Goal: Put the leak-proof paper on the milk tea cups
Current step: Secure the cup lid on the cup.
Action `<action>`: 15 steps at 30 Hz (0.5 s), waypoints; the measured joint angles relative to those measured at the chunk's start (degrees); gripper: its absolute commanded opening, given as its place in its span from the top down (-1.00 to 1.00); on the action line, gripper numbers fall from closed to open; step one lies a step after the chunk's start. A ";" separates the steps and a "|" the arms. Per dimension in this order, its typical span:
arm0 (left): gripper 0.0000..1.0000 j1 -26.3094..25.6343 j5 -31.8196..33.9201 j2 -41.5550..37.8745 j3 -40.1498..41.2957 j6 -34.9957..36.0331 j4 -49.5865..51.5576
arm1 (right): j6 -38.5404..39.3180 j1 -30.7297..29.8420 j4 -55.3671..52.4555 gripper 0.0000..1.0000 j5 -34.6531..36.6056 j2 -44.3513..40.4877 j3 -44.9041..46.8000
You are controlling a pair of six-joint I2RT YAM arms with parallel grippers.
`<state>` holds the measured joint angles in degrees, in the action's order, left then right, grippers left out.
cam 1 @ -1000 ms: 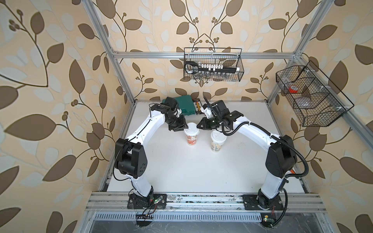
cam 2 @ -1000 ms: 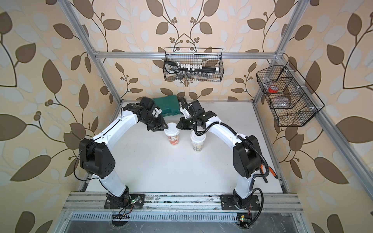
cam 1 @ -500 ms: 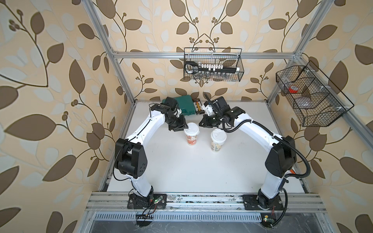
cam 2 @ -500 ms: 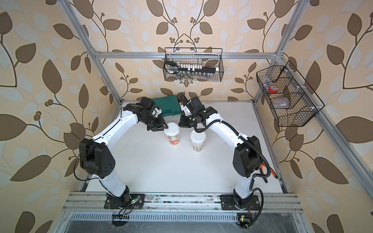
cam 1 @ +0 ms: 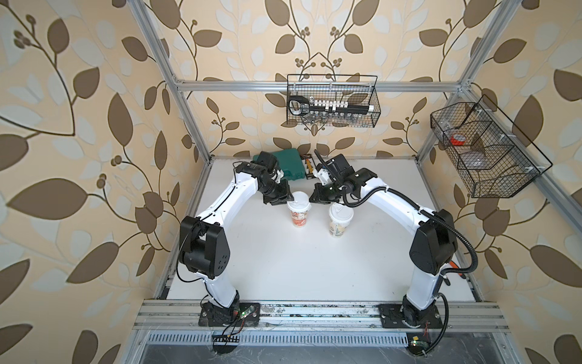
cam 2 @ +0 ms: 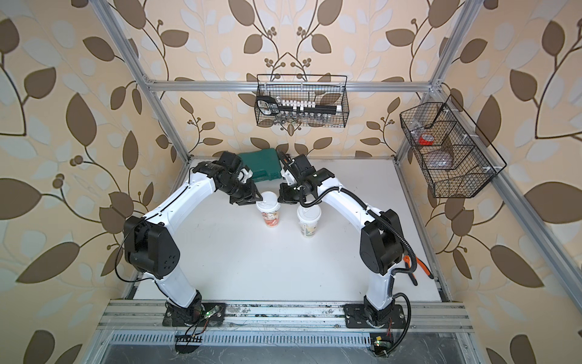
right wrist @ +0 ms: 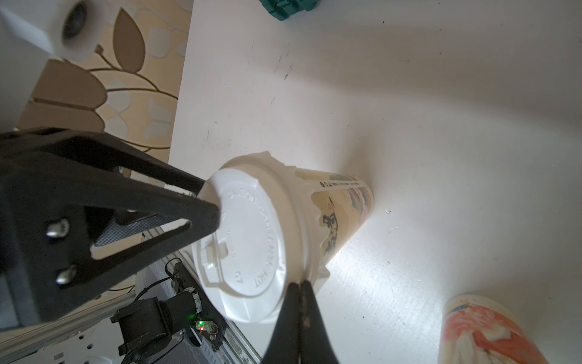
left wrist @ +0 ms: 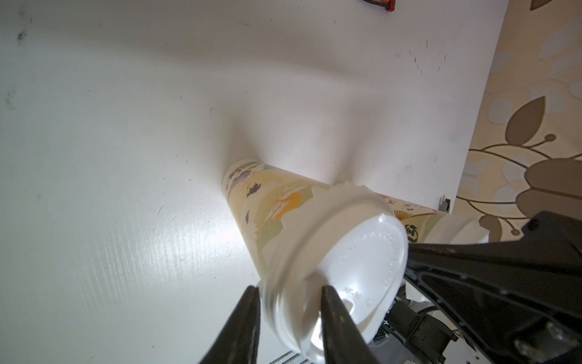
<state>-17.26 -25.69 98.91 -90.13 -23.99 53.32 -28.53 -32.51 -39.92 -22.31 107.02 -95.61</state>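
Moved: right gripper [right wrist: 298,285] had closed onto the cup rim.
Left gripper [left wrist: 288,287]: narrow, clamped on lid [left wrist: 362,252], steadying it.
Leak-proof paper [right wrist: 319,273]: fringe trapped under lid on red-orange cup [cam 1: 298,216].
Right gripper: shut, seemingly pinching that fringe to tug it flat.
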 measured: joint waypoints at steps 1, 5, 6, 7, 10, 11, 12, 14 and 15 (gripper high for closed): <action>0.31 0.00 0.00 0.00 0.02 0.00 -0.02 | 0.02 -0.02 -0.02 0.95 0.00 0.07 -0.04; 0.31 0.00 0.02 0.00 0.17 0.00 -0.44 | 0.07 -0.11 -0.15 0.94 0.13 0.46 -0.50; 0.32 0.00 0.00 0.00 0.22 0.00 -0.57 | 0.07 -0.13 -0.15 0.94 0.24 0.52 -0.52; 0.32 0.00 -0.02 0.00 0.26 -0.02 -0.66 | 0.07 -0.17 -0.22 0.94 0.28 0.55 -0.61; 0.32 0.00 -0.02 0.00 0.33 0.00 -0.83 | 0.15 -0.33 -0.28 0.94 0.83 0.79 -0.94; 0.31 0.00 -0.02 0.00 0.33 -0.02 -0.85 | 0.26 -0.37 -0.44 0.94 0.94 0.85 -1.07; 0.32 0.00 -0.02 0.00 0.35 0.00 -0.85 | 0.35 -0.42 -0.59 0.94 1.09 0.94 -1.18; 0.32 0.02 -0.02 0.00 0.39 0.00 -0.92 | 0.63 -0.52 -0.81 0.93 1.36 1.09 -1.49; 0.32 0.02 -0.02 0.00 0.39 0.00 -0.96 | 0.76 -0.55 -0.87 0.93 1.53 1.16 -1.60</action>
<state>-17.23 -25.71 98.91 -89.73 -23.99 52.36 -27.77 -33.06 -40.80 -20.78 108.18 -97.21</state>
